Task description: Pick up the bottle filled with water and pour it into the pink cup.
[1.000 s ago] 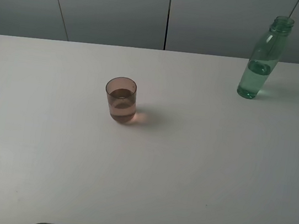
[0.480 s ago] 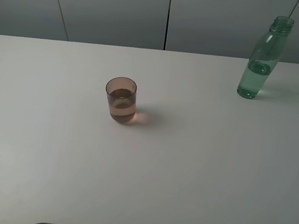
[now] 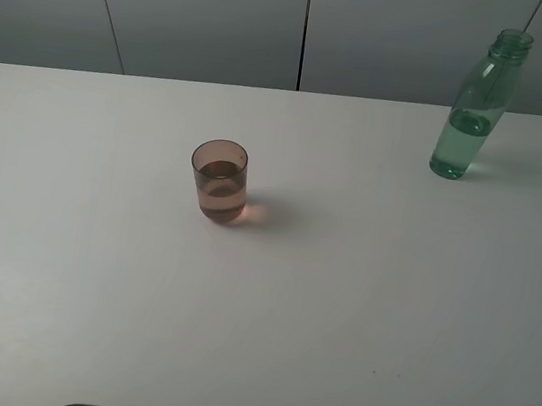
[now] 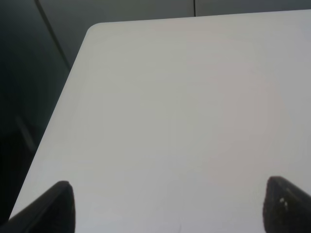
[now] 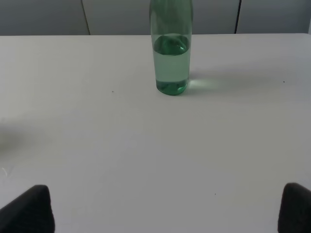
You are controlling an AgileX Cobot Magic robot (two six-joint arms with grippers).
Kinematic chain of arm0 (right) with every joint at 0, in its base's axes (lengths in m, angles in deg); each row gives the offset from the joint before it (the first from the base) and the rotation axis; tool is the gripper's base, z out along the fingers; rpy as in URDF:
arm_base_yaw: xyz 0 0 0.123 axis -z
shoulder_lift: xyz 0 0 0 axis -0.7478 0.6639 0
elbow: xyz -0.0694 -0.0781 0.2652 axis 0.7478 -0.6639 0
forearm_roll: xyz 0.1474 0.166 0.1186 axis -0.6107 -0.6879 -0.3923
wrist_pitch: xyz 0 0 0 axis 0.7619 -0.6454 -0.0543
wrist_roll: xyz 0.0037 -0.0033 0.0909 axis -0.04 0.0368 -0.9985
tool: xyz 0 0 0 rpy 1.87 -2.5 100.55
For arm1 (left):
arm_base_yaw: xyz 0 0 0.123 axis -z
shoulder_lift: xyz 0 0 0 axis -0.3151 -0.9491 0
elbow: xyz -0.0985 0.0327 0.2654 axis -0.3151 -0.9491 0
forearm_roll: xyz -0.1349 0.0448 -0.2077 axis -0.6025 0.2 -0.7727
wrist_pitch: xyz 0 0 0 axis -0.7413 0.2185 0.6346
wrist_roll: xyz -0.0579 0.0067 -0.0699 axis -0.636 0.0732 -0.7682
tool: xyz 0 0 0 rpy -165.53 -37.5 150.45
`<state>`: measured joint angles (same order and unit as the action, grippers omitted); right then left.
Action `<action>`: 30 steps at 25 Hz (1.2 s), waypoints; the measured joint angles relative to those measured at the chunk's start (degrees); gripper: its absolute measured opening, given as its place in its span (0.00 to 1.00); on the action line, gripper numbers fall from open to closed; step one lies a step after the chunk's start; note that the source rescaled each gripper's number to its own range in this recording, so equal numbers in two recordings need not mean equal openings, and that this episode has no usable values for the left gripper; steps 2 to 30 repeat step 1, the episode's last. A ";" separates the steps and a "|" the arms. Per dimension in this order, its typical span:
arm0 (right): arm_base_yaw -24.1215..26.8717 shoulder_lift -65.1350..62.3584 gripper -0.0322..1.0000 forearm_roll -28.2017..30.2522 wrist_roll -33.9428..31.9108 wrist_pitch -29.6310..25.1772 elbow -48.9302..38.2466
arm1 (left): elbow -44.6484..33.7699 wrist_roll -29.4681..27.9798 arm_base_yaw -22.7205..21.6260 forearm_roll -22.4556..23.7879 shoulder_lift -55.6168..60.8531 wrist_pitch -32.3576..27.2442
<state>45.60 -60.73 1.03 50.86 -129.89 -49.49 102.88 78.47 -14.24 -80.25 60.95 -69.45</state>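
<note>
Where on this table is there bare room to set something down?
Bare table lies between the pink cup and the bottle, across the whole near half, and left of the cup. Nowhere is crowded; only the far right corner by the bottle is tight.

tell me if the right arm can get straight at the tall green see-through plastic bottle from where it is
Probably yes. The tall green see-through plastic bottle stands upright straight ahead of the right claw, whose fingers are spread wide, with only bare white table between them.
</note>
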 joint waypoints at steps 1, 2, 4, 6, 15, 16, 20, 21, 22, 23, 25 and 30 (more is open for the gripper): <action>0.00 0.00 1.00 0.00 0.00 0.00 0.00 | 0.00 0.00 0.00 0.00 0.00 0.00; 0.00 0.00 1.00 0.00 0.00 0.00 0.00 | 0.00 0.00 0.00 0.00 0.00 0.00; 0.00 0.00 1.00 0.00 0.00 0.00 0.00 | 0.00 0.00 0.00 0.00 0.00 0.00; 0.00 0.00 1.00 0.00 0.00 0.00 0.00 | 0.00 0.00 0.00 0.00 0.00 0.00; 0.00 0.00 1.00 0.00 0.00 0.00 0.00 | 0.00 0.00 0.00 0.00 0.00 0.00; 0.00 0.00 1.00 0.00 0.00 0.00 0.00 | 0.00 0.00 0.00 0.00 0.00 0.00; 0.00 0.00 1.00 0.00 0.00 0.00 0.00 | 0.00 0.00 0.00 0.00 0.00 0.00; 0.00 0.00 1.00 0.00 0.00 0.00 0.00 | 0.00 0.00 0.00 0.00 0.00 0.00; 0.00 0.00 1.00 0.00 0.00 0.00 0.00 | 0.00 0.00 0.00 0.00 0.00 0.00; 0.00 0.00 1.00 0.00 0.00 0.00 0.00 | 0.00 0.00 0.00 0.00 0.00 0.00; 0.00 0.00 1.00 0.00 0.00 0.00 0.00 | 0.00 0.00 0.00 0.00 0.00 0.00; 0.00 0.00 1.00 0.00 0.00 0.00 0.00 | 0.00 0.00 0.00 0.00 0.00 0.00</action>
